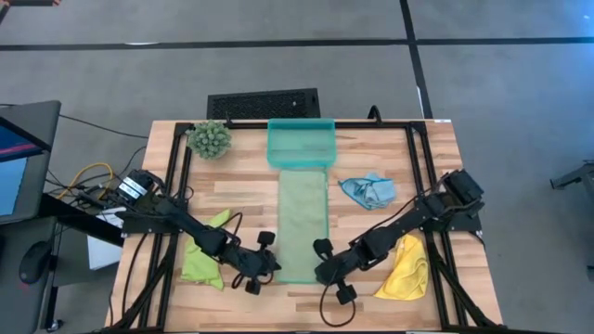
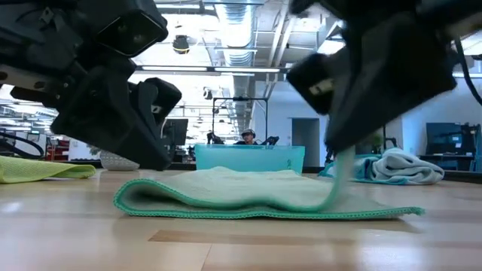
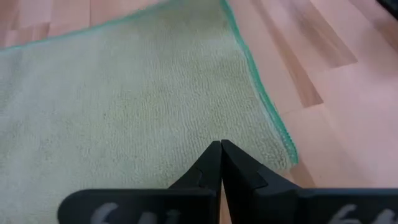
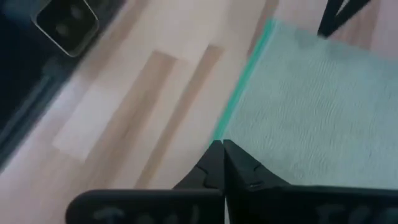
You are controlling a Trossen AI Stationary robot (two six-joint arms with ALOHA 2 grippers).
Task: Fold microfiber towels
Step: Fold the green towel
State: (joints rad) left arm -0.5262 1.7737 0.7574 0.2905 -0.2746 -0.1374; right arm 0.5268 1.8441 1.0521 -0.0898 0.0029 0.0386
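Sage-green microfiber towel (image 1: 303, 225) is lying as a long strip at table centre, its 12 o'clock end touching the teal tray (image 1: 301, 141). Left gripper (image 1: 263, 263) is pinching its 7 o'clock corner with jaws closed; right gripper (image 1: 327, 263), at 5 o'clock, is clamping that corner, lifting the edge slightly. Unequal lifting may be skewing the fold, or a thin pinch may be slipping.

teal tray (image 1: 301, 141) – table's far edge | spiky plant ball (image 1: 210, 138) – far-left corner | table (image 1: 371, 158) – wood
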